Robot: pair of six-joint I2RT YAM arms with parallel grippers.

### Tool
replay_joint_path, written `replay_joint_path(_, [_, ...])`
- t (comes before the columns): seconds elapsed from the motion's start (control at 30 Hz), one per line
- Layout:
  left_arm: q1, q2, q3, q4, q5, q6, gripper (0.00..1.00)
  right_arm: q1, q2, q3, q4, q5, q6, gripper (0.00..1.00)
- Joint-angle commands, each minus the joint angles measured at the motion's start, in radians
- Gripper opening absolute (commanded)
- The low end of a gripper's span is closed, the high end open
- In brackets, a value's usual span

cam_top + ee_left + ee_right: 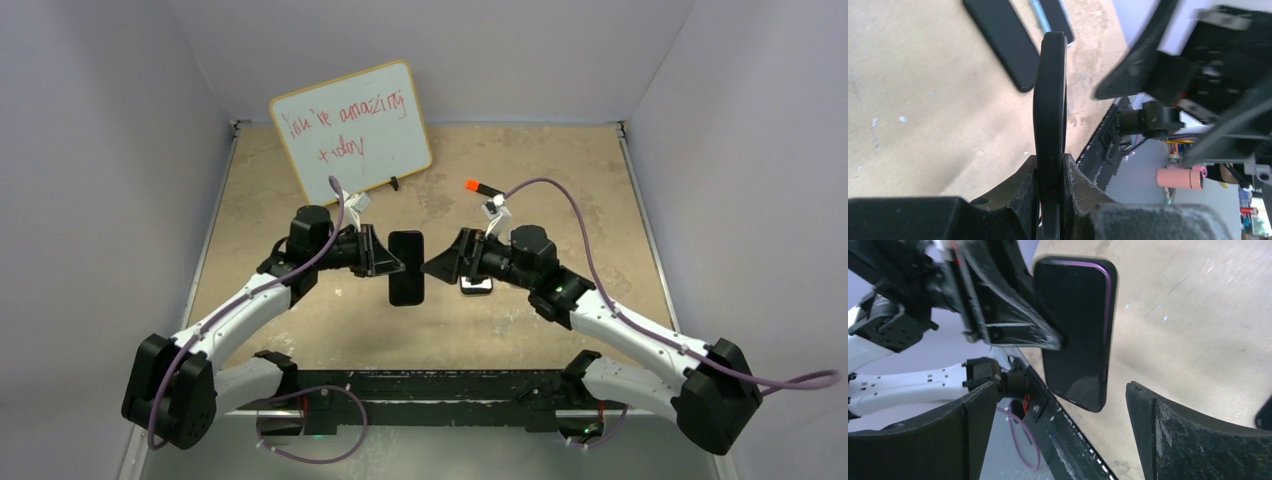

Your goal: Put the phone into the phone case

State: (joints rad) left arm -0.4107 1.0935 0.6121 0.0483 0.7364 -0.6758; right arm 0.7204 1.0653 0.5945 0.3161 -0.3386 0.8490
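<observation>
Black phone [407, 267] in left pincer [396, 264]; another device [477, 286] half-hidden under right arm [522, 262].

A robotics lab is indicated: a tan tabletop [450, 335] is enclosed by plain pale walls [100, 150], a left arm [240, 310] and right arm [640, 330] are bolted at its edge, and a whiteboard [352, 130] is propped behind.

Enclosure: plain pale grey walls [90, 150] on three sides. Table [570, 190]: tan top, scuffed and white-flecked. Whiteboard [352, 128], orange-edged, red handwriting, leans at the back. Black rail [430, 384] along near edge. Lighting even.
</observation>
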Motion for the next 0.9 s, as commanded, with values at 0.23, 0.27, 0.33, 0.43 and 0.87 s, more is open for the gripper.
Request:
replay_joint_path(0.23, [0.090,0.296,0.044,0.058,-0.008,0.041,0.00,0.001,-0.117,0.096,-0.224,0.232,-0.099,0.99])
replay_joint_path(0.27, [0.090,0.313,0.051,0.058,-0.014,0.046,0.00,0.001,-0.121,0.097,-0.235,0.242,-0.100,0.99])
replay_joint_path(0.33, [0.094,0.343,0.059,0.064,-0.020,0.048,0.00,0.001,-0.131,0.103,-0.267,0.254,-0.101,0.99])
replay_joint_path(0.43, [0.098,0.388,0.060,0.080,-0.015,0.039,0.00,0.001,-0.145,0.112,-0.310,0.297,-0.094,0.99])
replay_joint_path(0.87, [0.130,0.455,0.117,-0.112,-0.129,0.132,0.29,0.001,-0.132,0.175,-0.470,0.417,-0.069,0.99])
